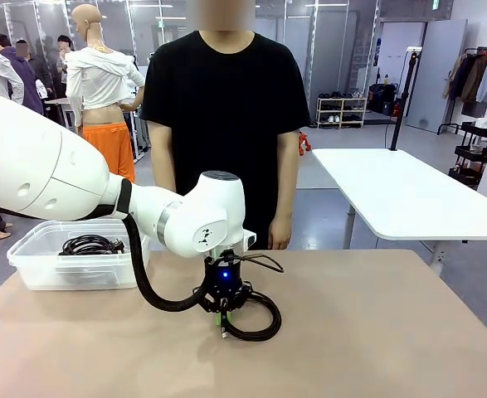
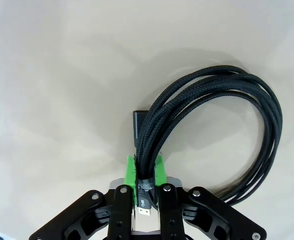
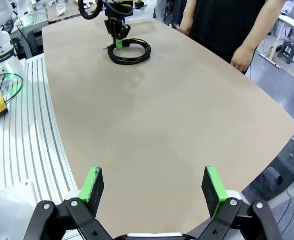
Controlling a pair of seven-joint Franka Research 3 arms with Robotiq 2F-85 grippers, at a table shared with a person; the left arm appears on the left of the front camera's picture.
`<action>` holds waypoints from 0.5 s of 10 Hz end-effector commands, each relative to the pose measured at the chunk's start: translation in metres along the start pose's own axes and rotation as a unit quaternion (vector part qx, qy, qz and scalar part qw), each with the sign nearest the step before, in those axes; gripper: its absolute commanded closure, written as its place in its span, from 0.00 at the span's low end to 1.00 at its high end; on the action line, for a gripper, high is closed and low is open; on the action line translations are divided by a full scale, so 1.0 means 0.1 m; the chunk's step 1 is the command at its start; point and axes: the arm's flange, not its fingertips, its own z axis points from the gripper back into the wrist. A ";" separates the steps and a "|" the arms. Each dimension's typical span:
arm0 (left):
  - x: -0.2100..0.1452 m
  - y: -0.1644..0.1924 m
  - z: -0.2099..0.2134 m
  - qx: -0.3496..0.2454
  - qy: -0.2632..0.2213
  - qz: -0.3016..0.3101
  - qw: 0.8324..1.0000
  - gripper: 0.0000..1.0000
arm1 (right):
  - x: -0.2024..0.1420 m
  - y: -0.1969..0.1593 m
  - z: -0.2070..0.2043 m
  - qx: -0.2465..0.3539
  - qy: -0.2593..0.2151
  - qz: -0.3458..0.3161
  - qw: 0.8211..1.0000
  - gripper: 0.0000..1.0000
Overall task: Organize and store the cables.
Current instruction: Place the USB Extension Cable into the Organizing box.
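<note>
Beige tabletop (image 1: pixel 376 332) spreads across the lower half of the front view, with a person in a black shirt (image 1: pixel 226 116) standing at its far edge, hands hanging at the sides. At the left edge of that view sits a clear plastic bin (image 1: pixel 36 265) with a coiled black cable (image 1: pixel 90 245) lying inside it. Near the centre of the frame the left gripper (image 1: pixel 223 311) points straight down at the table — its jaws are clamped on the bundled side of a second coiled cable (image 1: pixel 255 319), which rests flat on the tabletop, its loop lying toward the right of the gripper. From the left wrist view, the green pads (image 2: pixel 131 170) squeeze the braided strands of this cable (image 2: pixel 247 110) just above a plug end. Low in the right wrist view, the right gripper (image 3: pixel 154 187) hangs over bare table — jaws wide apart, nothing between them.
</note>
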 end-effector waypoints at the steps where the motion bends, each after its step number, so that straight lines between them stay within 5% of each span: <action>1: -0.02 0.08 0.08 0.000 0.003 0.014 1.000 1.00 | 0.00 -0.01 0.03 0.002 -0.004 0.005 1.000 0.00; 4: -0.02 0.44 0.83 -0.042 -0.104 -0.141 0.984 1.00 | 0.00 -0.01 0.03 0.002 -0.004 0.005 1.000 0.00; 5: -0.02 0.61 1.08 -0.053 -0.121 -0.145 0.981 1.00 | 0.00 -0.01 0.03 0.002 -0.004 0.005 1.000 0.00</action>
